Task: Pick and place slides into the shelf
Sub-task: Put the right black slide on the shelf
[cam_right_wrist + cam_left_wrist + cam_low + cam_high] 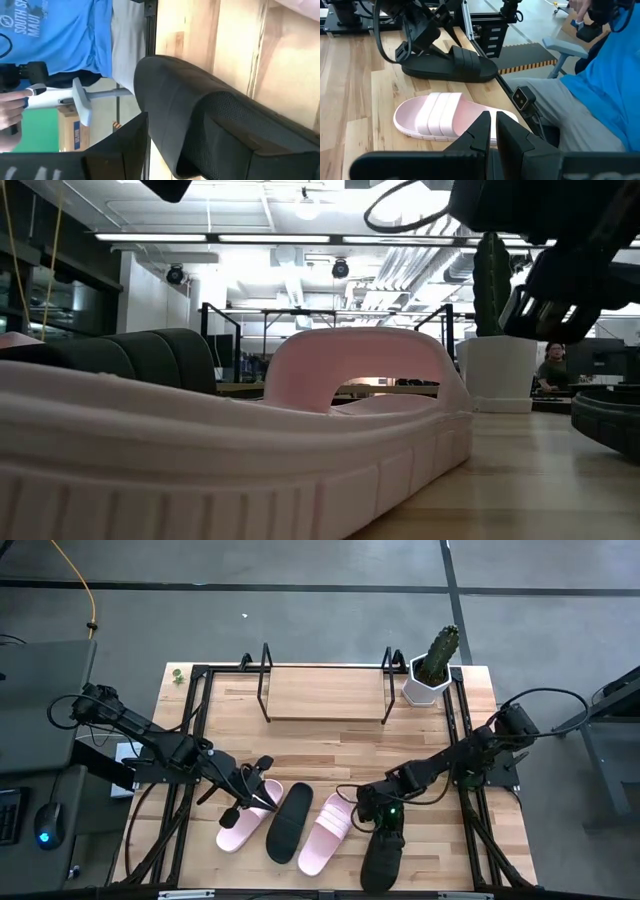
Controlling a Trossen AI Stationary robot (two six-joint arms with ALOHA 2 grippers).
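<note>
overhead, wooden table (340, 755) on grey floor, slides (300, 825) near front edge

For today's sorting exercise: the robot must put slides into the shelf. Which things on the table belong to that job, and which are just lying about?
Belong to the job:
- two pink slides
- two black slides
- shelf

Just lying about:
- white pot with cactus
</note>
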